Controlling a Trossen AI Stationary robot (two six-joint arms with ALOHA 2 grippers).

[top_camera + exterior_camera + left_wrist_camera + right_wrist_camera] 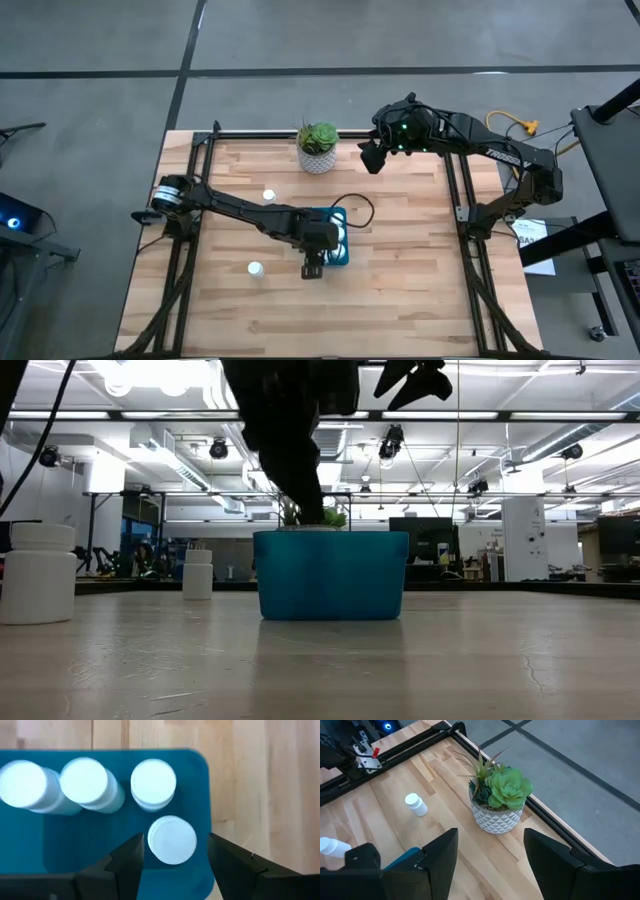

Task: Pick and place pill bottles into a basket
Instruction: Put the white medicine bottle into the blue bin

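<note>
Roughly two-thirds through, judging by the count. Left gripper (172, 865) hanging right over the basket (30, 850), fingers (130, 862) spread either side of a bottle cap (172, 840), no contact visible on either side, so reads as just let go or about to lift clear. Same bottle standing upright inside the basket near one end wall. Three more pill bottles in there: one upright (153, 782) just beside it, two (90, 782) (25, 785) standing upright toward the far end, touching each other. Four in total inside, as far as the left wrist view shows.

Outward on the tabletop (400, 280): two loose bottles left, one (268, 196) between the plant pot (318, 152) and the left arm, one (256, 268) nearer the front edge, just beside the arm's forearm. Both upright, well apart from each other and from the basket. Both also visible in the low view, off to one side of the basket (330, 575).

Right gripper (487, 860) parked high at the back of the tabletop near the plant pot, fingers spread, nothing between them, pointed at the pot and one loose bottle (416, 804).

Remaining, by estimate: lift clear, two more pick-and-drops. Upright pair taking up little floor space, so room left for the last ones.
</note>
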